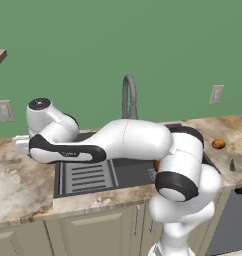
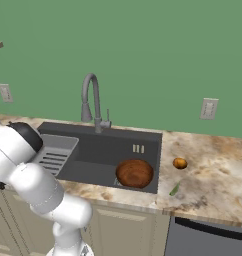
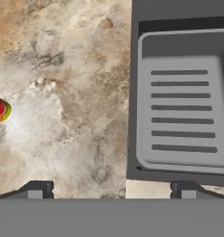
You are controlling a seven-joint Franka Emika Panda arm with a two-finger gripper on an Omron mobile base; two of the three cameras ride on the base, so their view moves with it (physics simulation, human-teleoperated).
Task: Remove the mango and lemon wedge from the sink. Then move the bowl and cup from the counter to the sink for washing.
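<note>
The reddish-brown bowl [image 2: 135,173] lies in the dark sink [image 2: 103,150], at its right end. On the counter [image 2: 213,170] right of the sink rest the orange mango [image 2: 180,163] [image 1: 218,144] and the small green lemon wedge [image 2: 174,189] [image 1: 232,165]. My arm reaches left over the sink, and the hand [image 1: 22,145] hangs above the counter beyond its left rim. My gripper [image 3: 111,192] is open and holds nothing, with the sink's left rim [image 3: 132,92] below it. The red cup [image 3: 0,109] is cut off by the left edge of the hand view, well away from the fingertips.
A lighter slotted tray [image 3: 183,111] [image 1: 85,175] fills the sink's left part. The grey gooseneck faucet [image 1: 129,95] [image 2: 90,95] rises behind the basin. Wall outlets [image 1: 4,110] [image 2: 209,108] sit on the green wall. A dark appliance front [image 2: 208,240] lies under the right counter.
</note>
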